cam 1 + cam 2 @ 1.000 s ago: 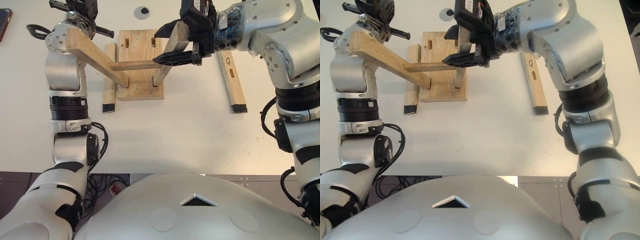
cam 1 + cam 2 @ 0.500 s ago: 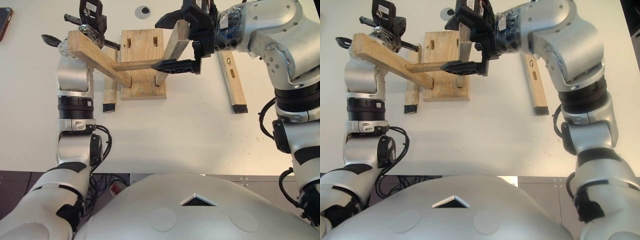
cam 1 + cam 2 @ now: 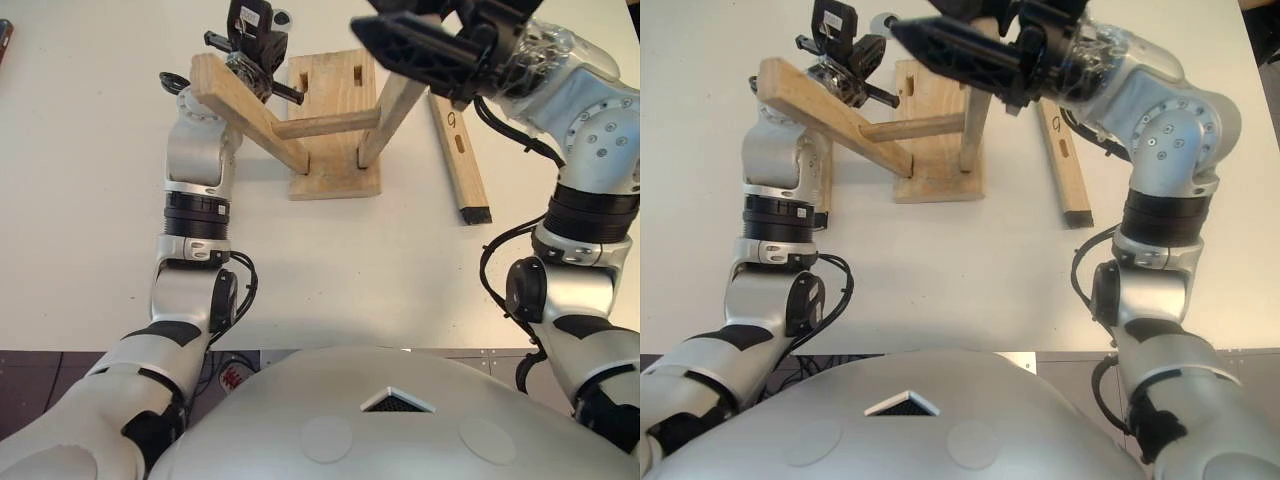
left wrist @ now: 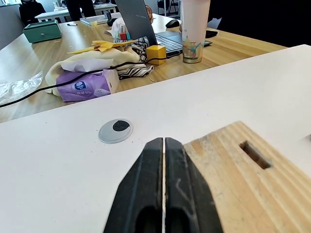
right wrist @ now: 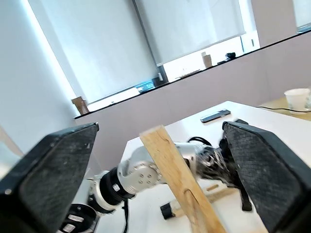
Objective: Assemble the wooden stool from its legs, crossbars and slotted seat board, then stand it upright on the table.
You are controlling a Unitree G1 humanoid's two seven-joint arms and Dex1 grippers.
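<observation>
My left wrist feed shows the left gripper [image 4: 164, 141] with its two black fingers [image 4: 143, 194] pressed flat together and nothing caught between them. The tips hang at the edge of the slotted seat board [image 4: 228, 160], near one of its slots, and I cannot tell whether they touch the wood. Past them on the white table [image 4: 58, 165] is a round cable grommet [image 4: 115, 130].

The right gripper [image 5: 160, 128] is spread wide. Its pads [image 5: 53, 184] stand well clear on either side of the upright leg [image 3: 388, 120], which rises between them and touches neither.

From the head camera I see the seat board lying flat on the table, with two legs planted in the slots nearest me. The upright leg is on my right. The leaning leg [image 3: 250, 110] tilts out to my left, and its top end is just beside the left wrist. A crossbar [image 3: 325, 125] runs between the two legs partway up.

A loose leg [image 3: 462, 160] lies flat on the table to the right of the board and apart from it. Its black-capped end points toward me.
</observation>
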